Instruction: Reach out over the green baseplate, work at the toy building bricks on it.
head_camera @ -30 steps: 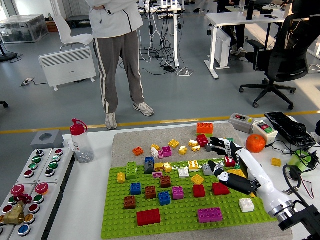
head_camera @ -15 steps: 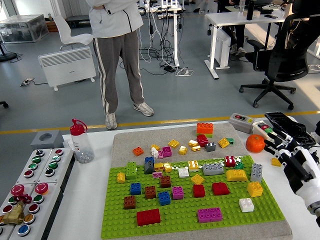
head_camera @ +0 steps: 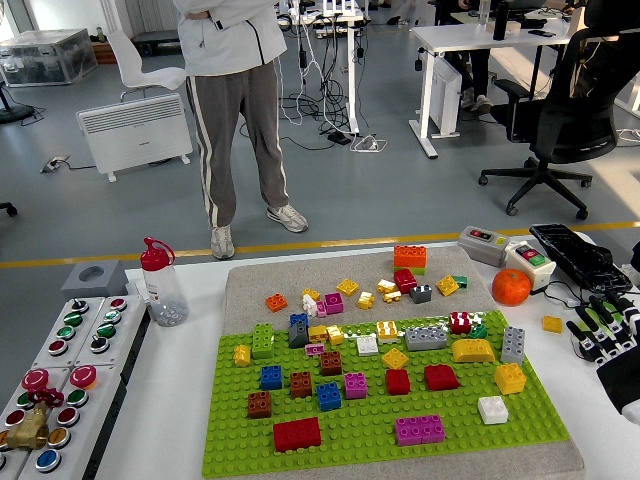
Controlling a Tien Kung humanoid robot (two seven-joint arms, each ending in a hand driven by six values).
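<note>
The green baseplate [head_camera: 355, 440] lies on a grey mat at the table's middle, with several bricks pressed on it. Among them are a wide red brick [head_camera: 297, 434], a magenta one [head_camera: 420, 429], a white one [head_camera: 492, 409] and a yellow one [head_camera: 510, 377]. Loose bricks lie on the mat behind, including an orange brick [head_camera: 409, 256]. My right hand [head_camera: 602, 328] shows only at the picture's right edge, off the baseplate, fingers spread and holding nothing. My left arm is out of view.
An orange fruit [head_camera: 511, 286], a switch box [head_camera: 530, 261] and a black keypad [head_camera: 578, 256] sit at the back right. A red-capped bottle [head_camera: 160, 285] and a button panel [head_camera: 60, 385] stand at the left. A person stands on the floor beyond the table.
My right hand has pulled back from over the baseplate's right part to the table's right edge. The bricks it covered now show; none visibly moved.
</note>
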